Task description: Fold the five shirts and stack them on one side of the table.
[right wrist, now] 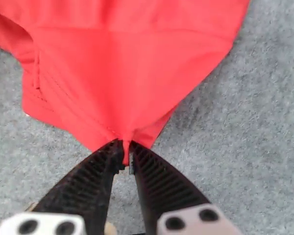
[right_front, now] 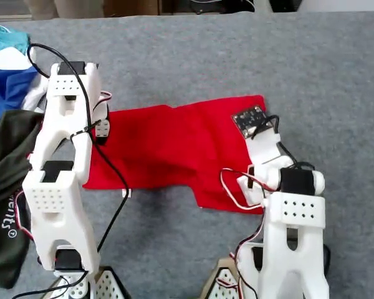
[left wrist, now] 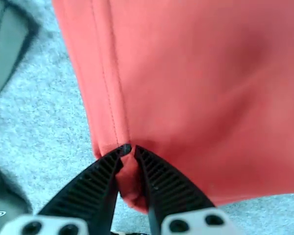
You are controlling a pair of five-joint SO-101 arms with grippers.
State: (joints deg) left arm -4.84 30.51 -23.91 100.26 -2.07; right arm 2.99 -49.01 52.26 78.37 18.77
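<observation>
The red shirt [right_front: 168,146] is spread flat on the grey table [right_front: 237,56], near the middle, between the two arms. Its long axis is laid across the table from one arm to the other, and the end at the right arm is wider and reaches nearer to the arm bases. A stitched hem is seen along the edge held at the left side.

The left gripper [left wrist: 129,149] is closed on a fold of that hemmed edge, with red cloth pinched between its black ribbed fingers [left wrist: 95,188]. The right gripper [right wrist: 126,144] is likewise clamped on a corner of the shirt at the opposite end, and the cloth is drawn up into a peak at its tips.

Beside the left arm [right_front: 62,168], at the table's left edge, a loose heap of unfolded shirts is seen. A dark green shirt [right_front: 6,162] lies nearest, with a blue shirt [right_front: 6,90], a white shirt [right_front: 6,59] and a teal shirt [right_front: 6,37] beyond it. White print is carried on the dark green shirt, but it is partly hidden and cannot be made out.
</observation>
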